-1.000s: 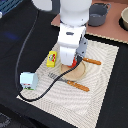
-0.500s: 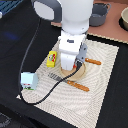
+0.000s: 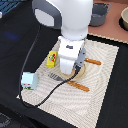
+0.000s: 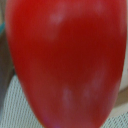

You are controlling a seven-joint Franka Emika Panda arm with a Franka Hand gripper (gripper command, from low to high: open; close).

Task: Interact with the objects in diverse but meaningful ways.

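- Landmark: striped placemat [image 3: 102,75].
- Arm stands over the placemat's middle; gripper [image 3: 70,75] is hidden under the wrist housing in the exterior view.
- Red tomato [image 4: 67,62] fills the wrist view, directly in front of the camera, so right at the hand, long axis running up the frame.
- No fingers show in either view; spread, closed or pinching the tomato, I cannot tell.
- Yellow packet [image 3: 51,59] near the placemat's edge on the exterior view's left; white carton [image 3: 29,81] at its corner nearest the camera on that side.

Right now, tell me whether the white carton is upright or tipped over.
Upright, as far as the exterior view shows: the white carton stands on its base at the mat's edge, pale top face upward, printed side facing the camera.
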